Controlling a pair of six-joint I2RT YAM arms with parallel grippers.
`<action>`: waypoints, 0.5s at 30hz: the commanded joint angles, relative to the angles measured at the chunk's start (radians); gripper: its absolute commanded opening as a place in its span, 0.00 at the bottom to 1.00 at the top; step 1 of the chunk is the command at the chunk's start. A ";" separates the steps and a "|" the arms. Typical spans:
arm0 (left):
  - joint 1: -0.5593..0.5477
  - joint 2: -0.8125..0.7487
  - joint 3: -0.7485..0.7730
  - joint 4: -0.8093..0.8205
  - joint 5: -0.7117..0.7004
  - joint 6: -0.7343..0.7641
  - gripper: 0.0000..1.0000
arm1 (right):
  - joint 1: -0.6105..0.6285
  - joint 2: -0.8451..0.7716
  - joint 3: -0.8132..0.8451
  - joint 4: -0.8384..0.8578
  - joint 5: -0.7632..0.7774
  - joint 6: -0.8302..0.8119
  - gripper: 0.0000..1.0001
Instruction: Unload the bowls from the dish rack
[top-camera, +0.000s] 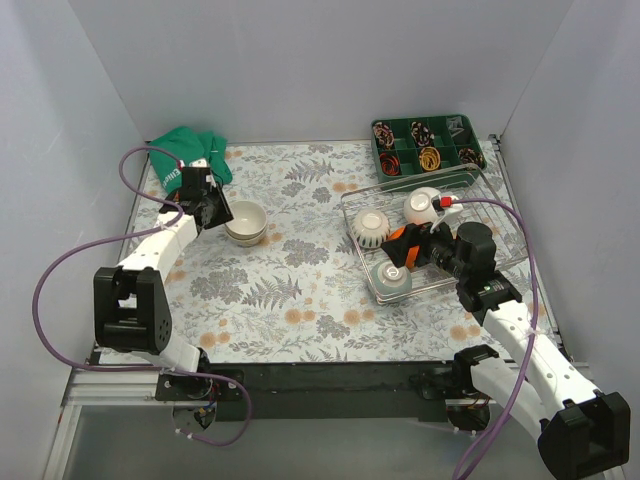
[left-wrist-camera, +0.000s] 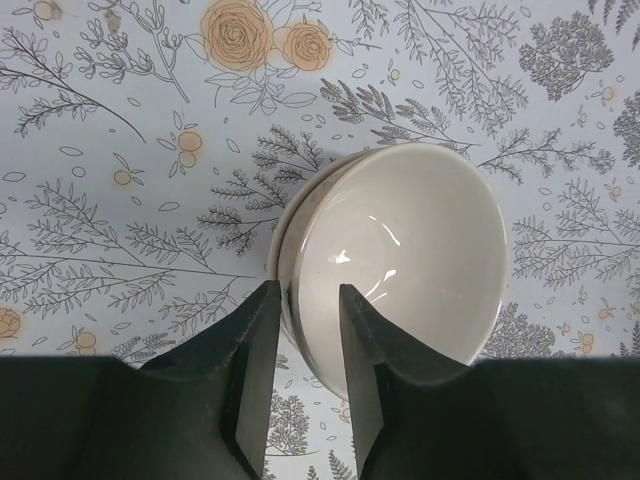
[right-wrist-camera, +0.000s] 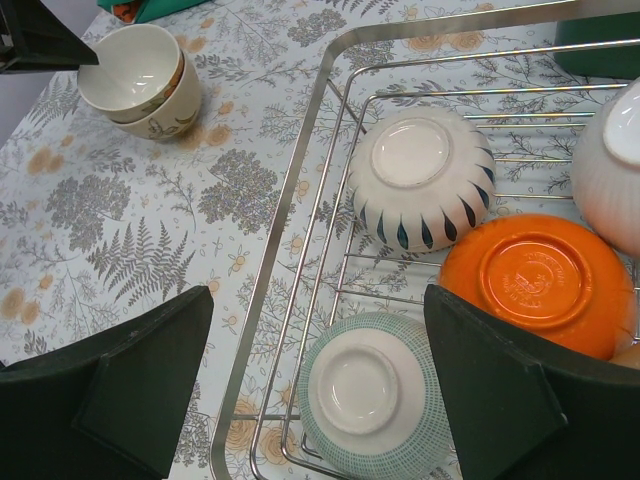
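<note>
The wire dish rack (top-camera: 505, 222) stands at the right and holds several upturned bowls: a pale green one (right-wrist-camera: 372, 395) at its near end, an orange one (right-wrist-camera: 540, 280), a white one with dark petals (right-wrist-camera: 420, 175) and a white ribbed one (right-wrist-camera: 610, 170). My right gripper (right-wrist-camera: 318, 295) hovers wide open and empty above the green bowl (top-camera: 390, 282). On the table at the left, a white bowl (left-wrist-camera: 400, 250) sits upright inside a beige bowl (right-wrist-camera: 170, 110). My left gripper (left-wrist-camera: 308, 295) straddles the white bowl's rim with its jaws a little apart.
A green compartment tray (top-camera: 428, 145) with small items stands behind the rack. A green cloth (top-camera: 190, 150) lies at the back left, behind the left arm. The rack's rim (right-wrist-camera: 300, 180) runs just left of the green bowl.
</note>
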 joint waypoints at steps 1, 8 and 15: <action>0.010 -0.080 -0.019 0.024 0.009 -0.010 0.27 | 0.004 -0.005 0.032 0.027 -0.008 -0.008 0.94; 0.013 -0.070 -0.032 0.024 0.027 -0.015 0.15 | 0.004 -0.007 0.031 0.027 -0.008 -0.004 0.94; 0.015 -0.062 -0.045 0.023 0.024 -0.021 0.04 | 0.004 -0.010 0.026 0.027 -0.008 -0.001 0.94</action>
